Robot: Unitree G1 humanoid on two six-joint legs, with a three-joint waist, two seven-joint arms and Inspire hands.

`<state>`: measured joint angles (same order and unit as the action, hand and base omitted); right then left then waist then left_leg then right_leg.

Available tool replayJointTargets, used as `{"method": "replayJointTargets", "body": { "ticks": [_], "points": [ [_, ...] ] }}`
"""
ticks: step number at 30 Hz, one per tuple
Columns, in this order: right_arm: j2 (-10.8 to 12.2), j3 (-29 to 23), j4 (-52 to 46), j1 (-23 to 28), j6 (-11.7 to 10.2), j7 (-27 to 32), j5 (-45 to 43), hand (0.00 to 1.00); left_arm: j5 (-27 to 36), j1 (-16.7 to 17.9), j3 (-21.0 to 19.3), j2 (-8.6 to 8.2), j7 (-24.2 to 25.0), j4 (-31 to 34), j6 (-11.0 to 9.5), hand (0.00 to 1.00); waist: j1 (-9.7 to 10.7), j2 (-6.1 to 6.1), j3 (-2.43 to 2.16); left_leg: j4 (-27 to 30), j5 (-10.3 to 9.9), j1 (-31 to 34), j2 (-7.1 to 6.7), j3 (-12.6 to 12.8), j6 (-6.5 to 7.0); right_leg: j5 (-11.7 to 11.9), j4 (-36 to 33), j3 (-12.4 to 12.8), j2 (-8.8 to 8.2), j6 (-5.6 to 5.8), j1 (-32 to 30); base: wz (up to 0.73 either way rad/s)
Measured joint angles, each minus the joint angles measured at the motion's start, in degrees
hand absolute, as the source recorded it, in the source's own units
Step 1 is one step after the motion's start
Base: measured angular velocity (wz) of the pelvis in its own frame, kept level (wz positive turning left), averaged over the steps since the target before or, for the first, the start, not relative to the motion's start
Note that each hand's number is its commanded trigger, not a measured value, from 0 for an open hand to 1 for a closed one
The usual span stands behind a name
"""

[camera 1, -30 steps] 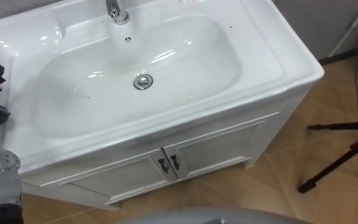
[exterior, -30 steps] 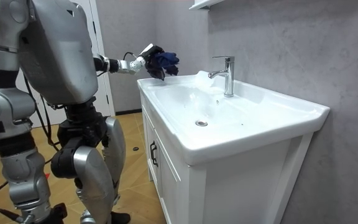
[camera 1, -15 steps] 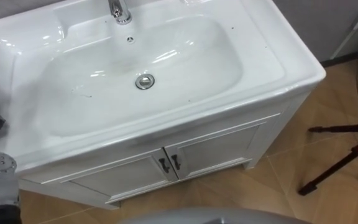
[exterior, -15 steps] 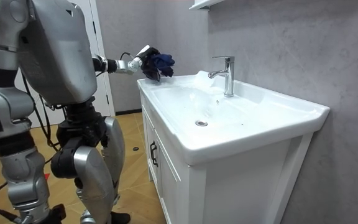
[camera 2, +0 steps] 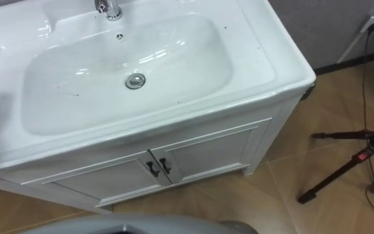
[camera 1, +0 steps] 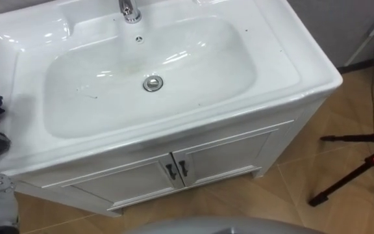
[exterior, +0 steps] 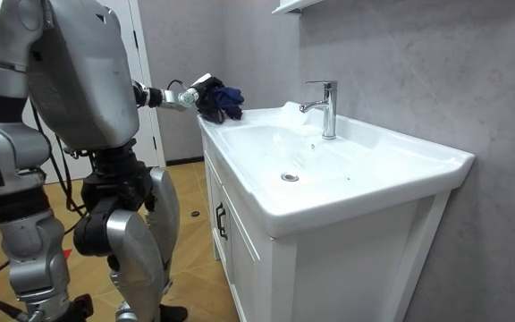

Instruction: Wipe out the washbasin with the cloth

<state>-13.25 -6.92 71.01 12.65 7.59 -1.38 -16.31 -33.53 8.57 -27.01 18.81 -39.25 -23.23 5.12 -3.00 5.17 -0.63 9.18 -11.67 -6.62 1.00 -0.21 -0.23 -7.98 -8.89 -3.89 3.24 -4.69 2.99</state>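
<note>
At the basin's (camera 1: 274, 68) left rim, the left hand (exterior: 189, 95) clutches a dark cloth (exterior: 221, 100), not yet down inside. A loose grip might drop it during the first sweep.

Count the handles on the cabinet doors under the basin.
2. The left handle sits at the left door's inner edge, the right handle beside it on the right door. None looks hidden.
</note>
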Motion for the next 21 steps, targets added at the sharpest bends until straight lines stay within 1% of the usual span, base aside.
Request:
{"method": "replayJointTargets", "body": {
  "ticks": [7, 9, 14, 17, 19, 21],
  "points": [
    [-0.01, 0.01, -0.2, -0.18, -0.55, 1.21, 0.17, 0.0, 0.0, -0.02, 0.13, -0.03, 0.0, -1.26, 0.09, 0.0, 0.11, 1.04, 0.11, -0.06, -0.02, -0.05, 0.0, -0.04, 0.01, 0.0, -0.11, -0.14, -0.03, 0.0, 0.01, 0.0],
    [-0.02, 0.02, -0.2, -0.23, -0.66, 1.25, 0.26, 0.0, 0.06, -0.02, 0.13, -0.09, -0.05, -1.29, 0.08, 0.0, 0.57, 1.22, 0.2, -0.16, -0.03, -0.02, 0.01, -0.2, 0.01, 0.0, -0.11, -0.24, -0.03, 0.0, 0.01, 0.02],
    [-0.03, 0.08, 0.03, -0.78, -0.8, 1.57, 0.29, 0.0, 0.06, -0.09, 0.13, -0.09, -0.2, -1.27, -0.16, 0.0, 1.2, 1.36, 0.29, -0.54, -0.03, -0.01, 0.02, -0.14, 0.01, -0.03, -0.1, -0.14, 0.01, 0.0, -0.01, 0.01],
    [-0.02, 0.08, 0.03, -0.83, -1.36, 1.8, 0.26, 0.0, 0.09, -0.33, 0.13, -0.08, -0.43, -1.19, -0.49, 0.0, 1.57, 1.39, 0.3, -0.5, -0.03, -0.06, 0.0, -0.24, 0.01, -0.03, 0.11, -0.17, -0.01, 0.0, -0.01, 0.0],
    [-0.02, 0.08, 0.03, -0.86, -1.63, 1.83, 0.25, 0.0, 0.09, -0.68, 0.14, -0.08, -0.43, -1.17, -0.56, 0.0, 1.77, 1.43, 0.37, -0.47, -0.03, -0.03, 0.0, -0.26, 0.01, -0.03, 0.17, -0.16, -0.01, 0.0, -0.01, 0.0],
    [-0.04, 0.05, -0.07, -0.87, -1.83, 1.83, 0.25, 0.0, 0.08, -1.15, 0.14, -0.08, -0.46, -1.11, -0.75, 0.0, 1.83, 1.42, 0.57, -0.46, -0.03, 0.0, 0.0, -0.25, 0.01, -0.04, 0.23, -0.13, -0.01, 0.01, -0.04, 0.0]
  ]
}}
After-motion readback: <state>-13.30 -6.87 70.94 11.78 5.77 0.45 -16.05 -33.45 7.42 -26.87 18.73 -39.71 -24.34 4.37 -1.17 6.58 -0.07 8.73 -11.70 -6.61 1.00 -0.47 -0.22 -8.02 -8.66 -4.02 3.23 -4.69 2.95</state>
